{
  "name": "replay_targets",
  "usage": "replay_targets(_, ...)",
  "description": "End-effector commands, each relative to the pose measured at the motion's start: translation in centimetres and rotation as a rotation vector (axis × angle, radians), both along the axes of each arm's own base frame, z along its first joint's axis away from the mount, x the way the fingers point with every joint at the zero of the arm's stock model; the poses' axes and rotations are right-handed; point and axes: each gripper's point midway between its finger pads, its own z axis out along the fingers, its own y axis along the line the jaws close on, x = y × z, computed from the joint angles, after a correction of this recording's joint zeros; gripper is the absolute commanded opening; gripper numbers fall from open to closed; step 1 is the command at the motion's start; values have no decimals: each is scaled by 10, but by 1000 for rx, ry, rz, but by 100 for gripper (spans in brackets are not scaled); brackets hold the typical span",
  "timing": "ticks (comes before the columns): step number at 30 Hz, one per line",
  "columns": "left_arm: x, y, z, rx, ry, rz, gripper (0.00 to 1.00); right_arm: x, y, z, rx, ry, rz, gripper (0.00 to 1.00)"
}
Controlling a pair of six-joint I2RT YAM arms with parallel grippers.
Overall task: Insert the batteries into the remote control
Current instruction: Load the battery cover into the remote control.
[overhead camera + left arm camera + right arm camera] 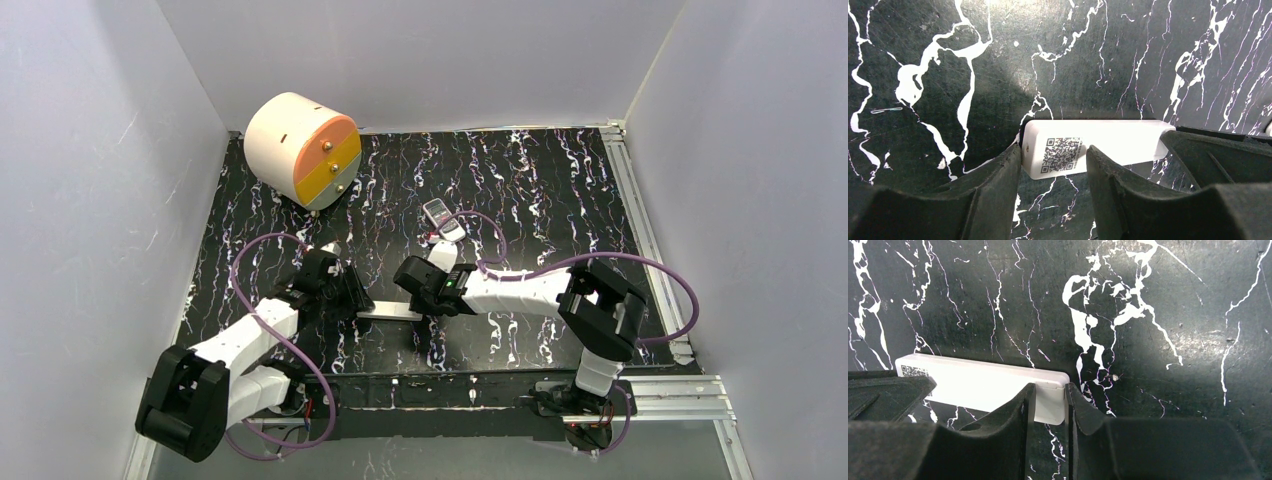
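From my seat, the white remote [388, 313] lay flat on the dark marbled table [560, 190], near the front edge, between the two arms. The left pincer [1054, 152] stood part-way open over the end with the square code label, one finger [998, 185] at that end's corner and the other across the body. The right pincer [1050, 392] was set narrower, its gap framing the opposite end, where a seam marked off a short cap. Whether either had clamped the casing or only straddled it I could not tell, because the fingers hid the contact. I saw no batteries in any view. A second remote [443, 220], with buttons, lay further back, and a round drawer unit [303, 150] sat in the far left corner.

I judged the white remote light, stiff and smooth — hard plastic, likely to skate on the table or slip from the pads. The long side edges seemed the safest hold — one arm bracing the labelled end, the other working the cap.
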Motion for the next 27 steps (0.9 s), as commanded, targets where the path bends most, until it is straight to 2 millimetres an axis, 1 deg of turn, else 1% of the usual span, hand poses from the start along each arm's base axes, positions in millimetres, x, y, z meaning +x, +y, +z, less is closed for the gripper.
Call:
replay_targets(1,-25,5,-26,25,117,-11,47,-27,33,-17,138,141,-4,29)
replay_targets(6,-28,2,-28,11,130,-19,42,-30,41,-19,174,175,-17,28)
replay_targets(8,-27,2,-27,10,132,-19,41,-29,42,-16,184,164,-19,27)
replay_targets(10,-27,5,-26,26,132,-13,41,-23,34,-13,147,129,-29,28)
replay_targets(13,-23,10,-20,52,106,5,43,-10,15,-2,96,37,-50,33)
replay_targets(15,-19,13,-12,66,85,24,47,-1,0,11,53,-36,-55,41)
replay_targets(18,-11,17,1,81,54,55,57,12,-18,41,29,-171,-6,62)
replay_targets(19,-8,18,5,86,46,68,61,15,-19,59,49,-224,23,68)
replay_targets(21,3,15,21,77,12,78,69,20,-19,83,58,-326,123,76)
replay_targets(23,11,16,35,86,-12,90,75,19,-14,103,58,-425,287,84)
replay_targets(24,14,19,42,105,-21,102,78,16,-10,107,47,-461,388,92)
replay_targets(25,17,25,48,133,-32,121,81,12,-9,108,17,-489,490,96)
replay_targets(26,20,32,55,168,-46,148,84,7,-8,107,-6,-506,585,98)
replay_targets(27,21,40,62,200,-57,173,87,4,-7,103,-35,-519,663,99)
